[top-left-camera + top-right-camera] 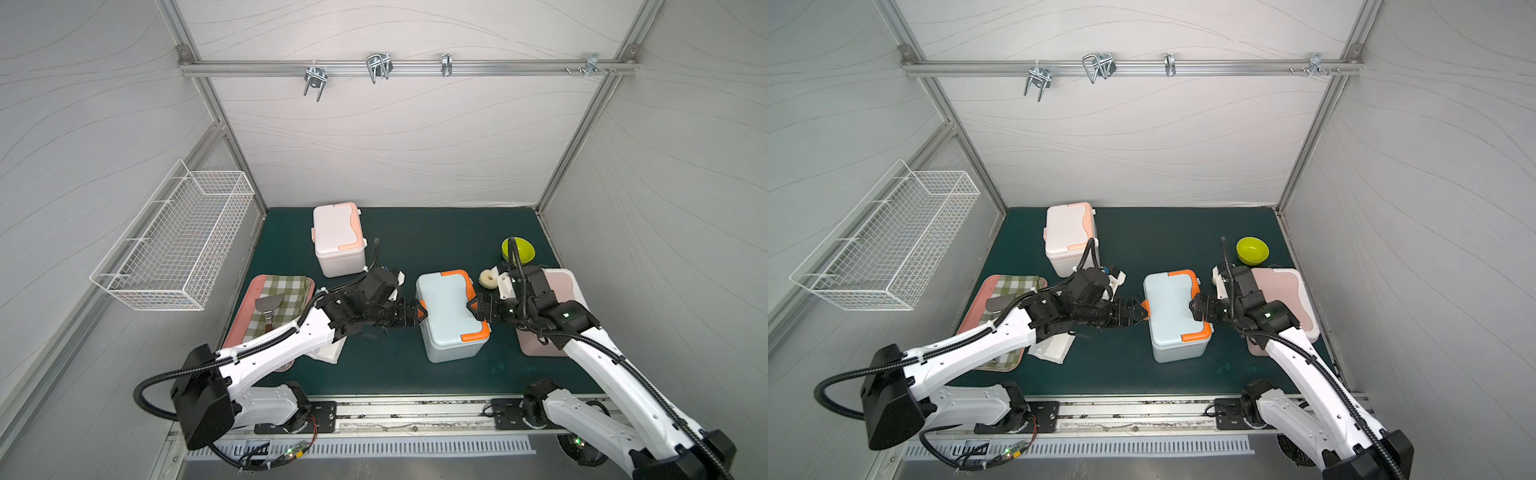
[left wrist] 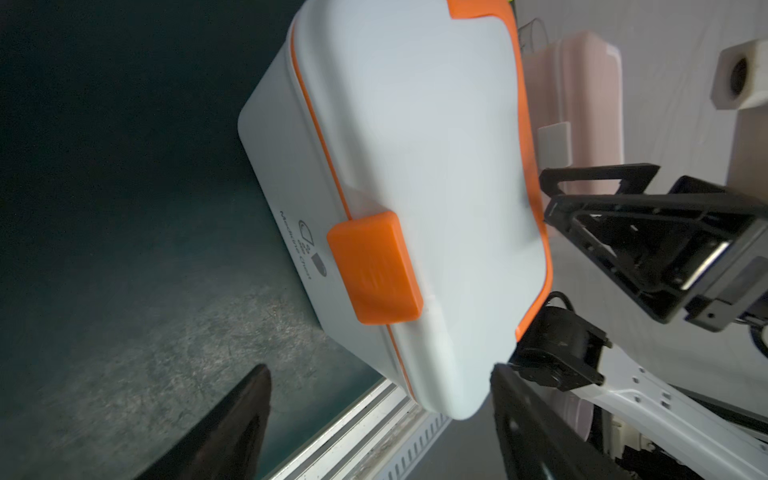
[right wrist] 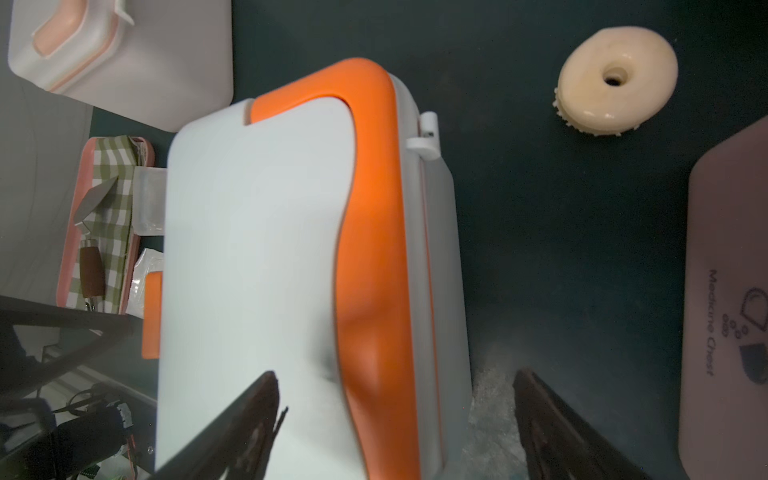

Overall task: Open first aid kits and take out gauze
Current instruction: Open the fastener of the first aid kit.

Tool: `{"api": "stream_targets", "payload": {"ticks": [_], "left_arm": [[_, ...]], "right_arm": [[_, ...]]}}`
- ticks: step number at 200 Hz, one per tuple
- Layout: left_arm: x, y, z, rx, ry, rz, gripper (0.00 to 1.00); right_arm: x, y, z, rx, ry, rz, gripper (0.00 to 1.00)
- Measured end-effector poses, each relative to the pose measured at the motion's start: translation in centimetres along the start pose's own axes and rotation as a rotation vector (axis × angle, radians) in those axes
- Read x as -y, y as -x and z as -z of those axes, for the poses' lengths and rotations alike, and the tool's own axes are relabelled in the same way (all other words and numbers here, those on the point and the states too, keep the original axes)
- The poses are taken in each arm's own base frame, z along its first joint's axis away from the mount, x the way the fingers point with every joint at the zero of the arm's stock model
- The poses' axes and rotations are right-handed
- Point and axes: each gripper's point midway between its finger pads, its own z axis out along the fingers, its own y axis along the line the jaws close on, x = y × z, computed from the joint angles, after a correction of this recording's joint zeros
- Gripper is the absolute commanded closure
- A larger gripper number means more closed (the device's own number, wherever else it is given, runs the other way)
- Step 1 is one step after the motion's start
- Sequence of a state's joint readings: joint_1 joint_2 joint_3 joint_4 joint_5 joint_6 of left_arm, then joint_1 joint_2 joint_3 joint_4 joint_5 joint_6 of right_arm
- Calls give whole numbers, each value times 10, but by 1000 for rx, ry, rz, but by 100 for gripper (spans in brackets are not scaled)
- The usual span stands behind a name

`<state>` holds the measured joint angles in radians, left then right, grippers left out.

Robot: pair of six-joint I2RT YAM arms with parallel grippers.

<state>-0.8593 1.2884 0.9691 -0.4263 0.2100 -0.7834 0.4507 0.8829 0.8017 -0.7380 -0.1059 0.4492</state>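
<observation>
The pale blue first aid kit [image 1: 449, 307] [image 1: 1169, 307] with orange trim stands mid-table, lid down. My left gripper [image 1: 419, 313] [image 2: 378, 370] is open at its left side, level with the orange clasp [image 2: 374, 266]. My right gripper [image 1: 473, 305] [image 3: 395, 374] is open at the opposite side, one finger over the lid, one beside the wall. The white kit [image 1: 336, 237] with peach trim stands shut at the back left. The pink kit [image 1: 565, 286] [image 3: 727, 249] lies partly under my right arm. A gauze pouch [image 1: 330, 353] [image 3: 145, 203] lies beside the tray, partly under my left arm.
A pink tray [image 1: 245, 316] with a checked cloth and a spatula sits at the left. A green bowl [image 1: 521, 249] and a cream ring-shaped brush [image 1: 488, 280] [image 3: 615, 79] lie at the back right. A wire basket [image 1: 178, 249] hangs on the left wall.
</observation>
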Motion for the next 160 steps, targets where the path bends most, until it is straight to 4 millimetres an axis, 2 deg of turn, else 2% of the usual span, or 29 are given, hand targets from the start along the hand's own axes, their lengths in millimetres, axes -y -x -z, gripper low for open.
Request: {"api": "stream_targets", "payload": {"ticks": [22, 53, 108, 160], "left_arm": [[-8, -1, -13, -32, 59, -15, 17], [-12, 1, -23, -52, 92, -26, 18], [-17, 4, -20, -33, 103, -23, 22], [-44, 0, -14, -19, 132, 29, 24]], "right_arm": [[4, -10, -6, -30, 14, -23, 10], [-1, -11, -9, -40, 53, -29, 10], [-8, -13, -14, -64, 101, -33, 11], [-12, -15, -17, -74, 129, -33, 12]]}}
